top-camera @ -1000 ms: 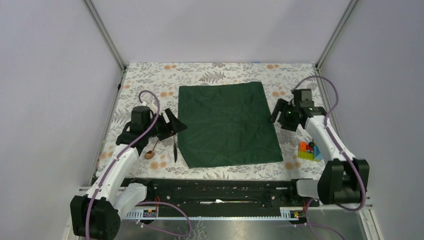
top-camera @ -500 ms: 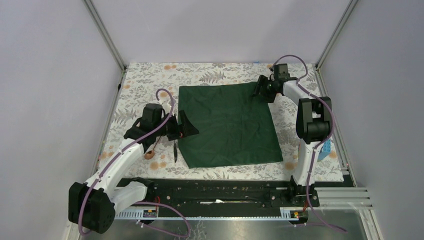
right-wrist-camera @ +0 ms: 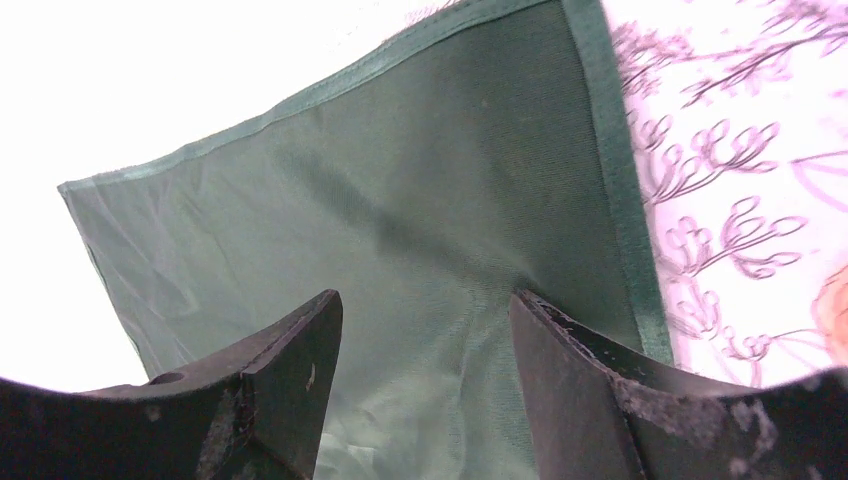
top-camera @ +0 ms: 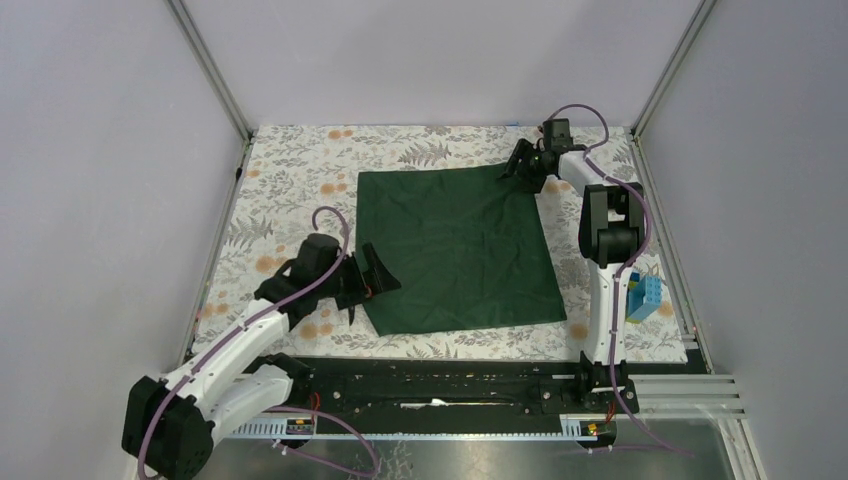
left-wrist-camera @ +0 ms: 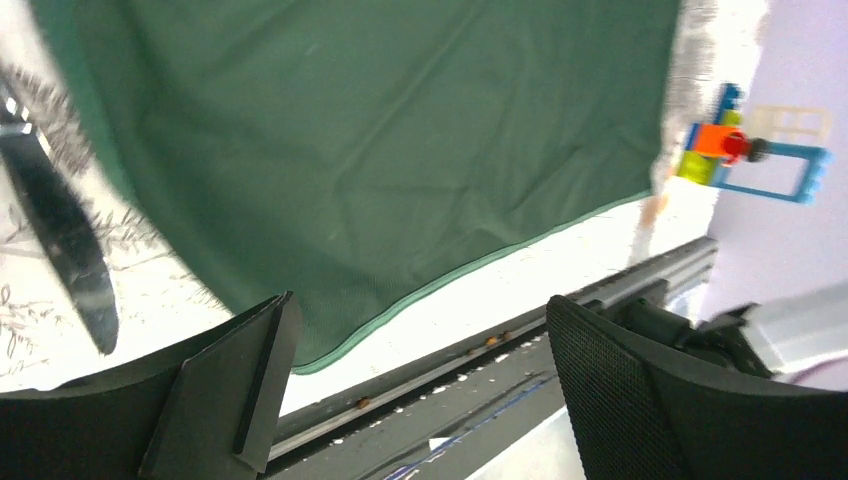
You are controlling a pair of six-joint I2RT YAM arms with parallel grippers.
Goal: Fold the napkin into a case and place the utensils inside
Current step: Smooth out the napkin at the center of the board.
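Observation:
The dark green napkin (top-camera: 455, 245) lies spread flat in the middle of the floral tablecloth; no case shape is formed. My left gripper (top-camera: 378, 276) hovers open at the napkin's near-left corner, whose hem (left-wrist-camera: 420, 290) shows between its wide fingers (left-wrist-camera: 235, 385); it holds nothing. The black knife (left-wrist-camera: 60, 230) lies on the tablecloth just left of the napkin. The spoon is hidden under my left arm. My right gripper (top-camera: 520, 165) is open low over the napkin's far-right corner (right-wrist-camera: 480, 200), with wrinkled cloth below the gap between its fingers (right-wrist-camera: 295, 360).
Bright toy blocks (top-camera: 643, 295) sit at the right edge of the tablecloth (top-camera: 290, 170), also seen in the left wrist view (left-wrist-camera: 745, 150). The black rail (top-camera: 440, 385) runs along the near edge. Grey walls close in the back and both sides.
My left gripper moved nearer and rightward to the napkin's near-left corner and opened wider. My right arm stretched from beside the napkin's right edge out to its far-right corner, jaws narrowing slightly.

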